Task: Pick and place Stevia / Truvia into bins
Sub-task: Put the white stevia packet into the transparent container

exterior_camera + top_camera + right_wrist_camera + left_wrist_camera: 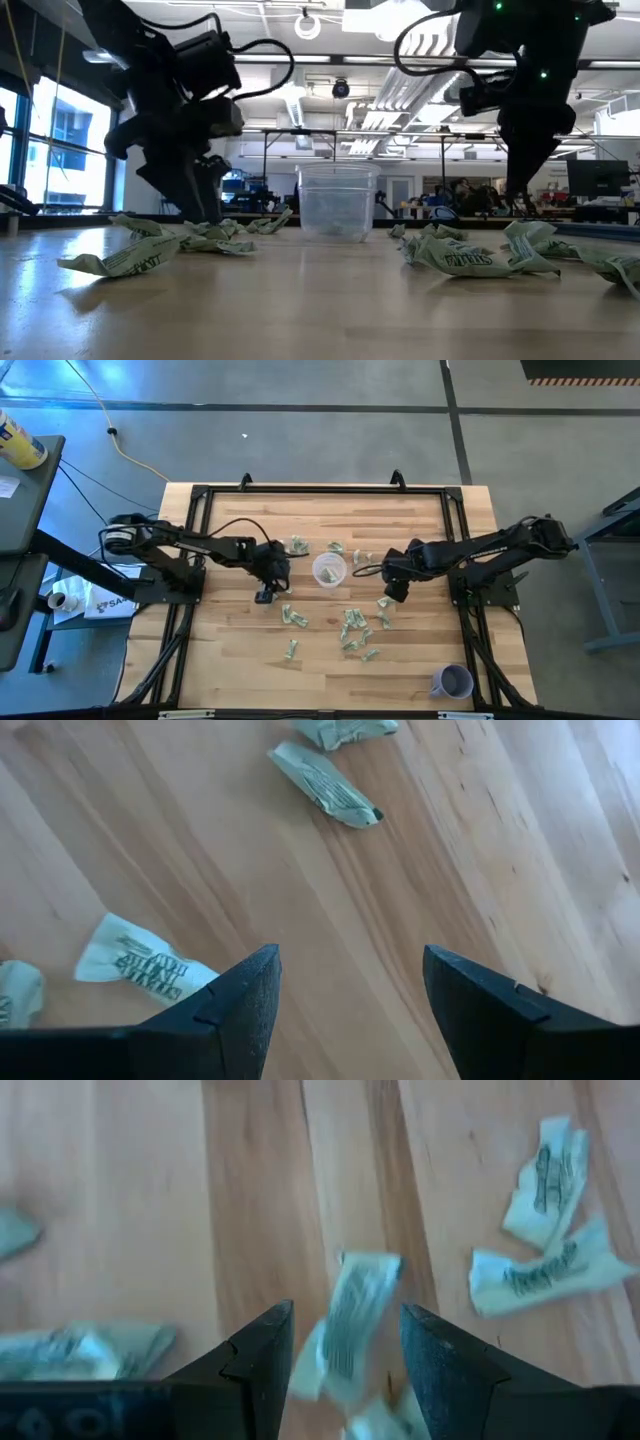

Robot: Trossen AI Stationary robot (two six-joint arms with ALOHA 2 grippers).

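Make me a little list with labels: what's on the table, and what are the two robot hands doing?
table: light wooden table
packets: many small green and white paper packets, scattered
cup: round clear plastic cup, upright in the middle, between the arms
other cup: lavender cup, near corner
left tool: open, a packet between its fingers
right tool: open, over bare wood, holding nothing

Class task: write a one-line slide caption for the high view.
Open left gripper and right gripper flank a clear cup amid scattered green sweetener packets.
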